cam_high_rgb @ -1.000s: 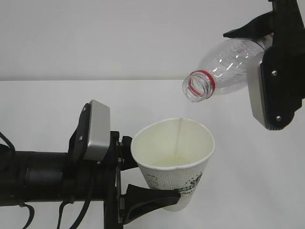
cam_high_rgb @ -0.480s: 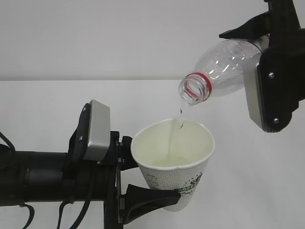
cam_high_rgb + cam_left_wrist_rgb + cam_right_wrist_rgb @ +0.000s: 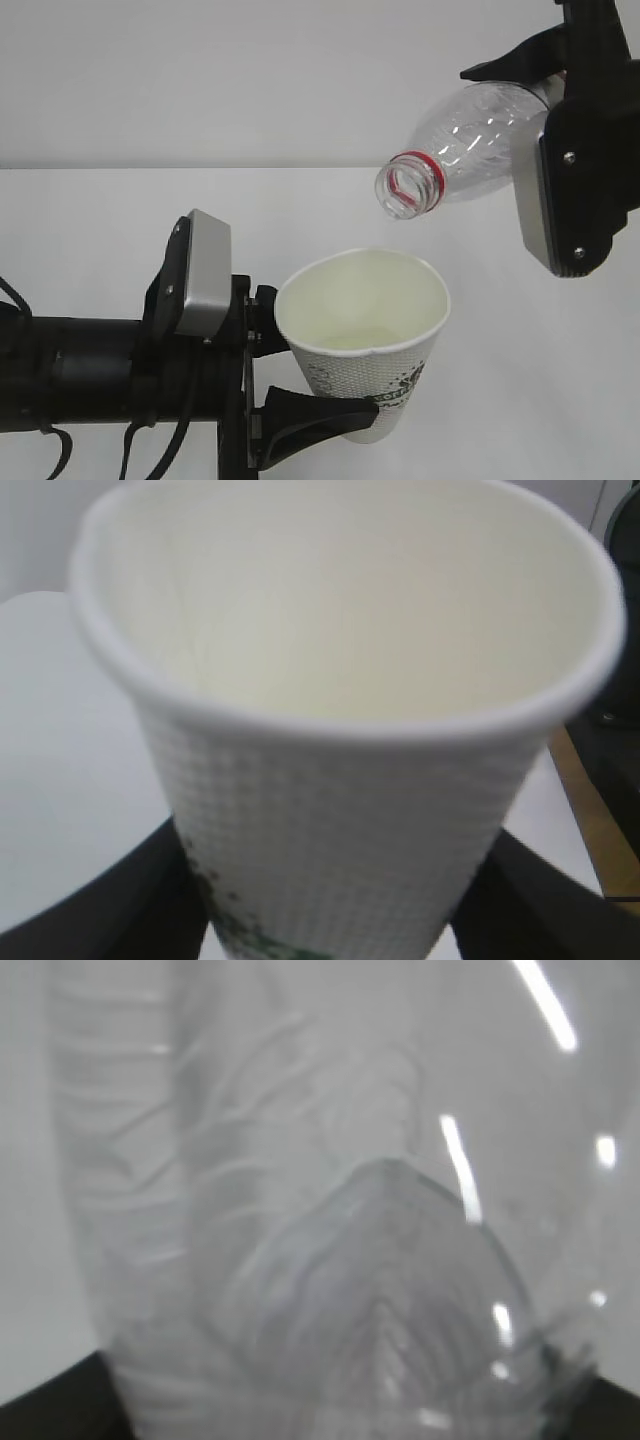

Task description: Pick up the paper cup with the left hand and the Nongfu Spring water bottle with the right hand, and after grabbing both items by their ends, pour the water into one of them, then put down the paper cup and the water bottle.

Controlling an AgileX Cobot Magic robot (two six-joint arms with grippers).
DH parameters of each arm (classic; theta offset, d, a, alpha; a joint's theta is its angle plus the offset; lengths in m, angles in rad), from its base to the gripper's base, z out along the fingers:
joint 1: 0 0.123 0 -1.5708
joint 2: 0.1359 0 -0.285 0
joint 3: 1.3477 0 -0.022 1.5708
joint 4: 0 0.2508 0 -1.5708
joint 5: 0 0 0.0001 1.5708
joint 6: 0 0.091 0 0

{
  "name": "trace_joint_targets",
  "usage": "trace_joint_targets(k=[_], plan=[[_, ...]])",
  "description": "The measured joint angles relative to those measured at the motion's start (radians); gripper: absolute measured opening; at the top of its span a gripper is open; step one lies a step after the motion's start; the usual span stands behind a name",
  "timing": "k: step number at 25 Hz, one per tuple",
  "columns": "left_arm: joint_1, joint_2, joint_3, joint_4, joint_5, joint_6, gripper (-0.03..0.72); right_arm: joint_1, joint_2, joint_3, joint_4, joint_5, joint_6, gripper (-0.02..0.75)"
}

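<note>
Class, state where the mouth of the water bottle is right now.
In the exterior view, the water bottle is upper right, tilted, its open mouth pointing down-left above the paper cup, not touching it.

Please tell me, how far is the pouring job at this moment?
Both items are lifted: the left hand holds the paper cup, the right hand the tilted water bottle. No stream shows; water sits in the cup. Setting both down remains.
</note>
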State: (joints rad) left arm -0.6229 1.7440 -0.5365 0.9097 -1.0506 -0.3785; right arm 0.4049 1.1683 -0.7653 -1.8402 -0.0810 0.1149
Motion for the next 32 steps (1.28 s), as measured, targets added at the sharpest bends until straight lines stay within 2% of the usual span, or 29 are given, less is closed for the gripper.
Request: trace_joint_targets(k=[32], plan=[[0.000, 0.000, 0.000, -0.002, 0.000, 0.000, 0.489, 0.000, 0.000, 0.000, 0.000, 0.019, -0.002, 0.478]])
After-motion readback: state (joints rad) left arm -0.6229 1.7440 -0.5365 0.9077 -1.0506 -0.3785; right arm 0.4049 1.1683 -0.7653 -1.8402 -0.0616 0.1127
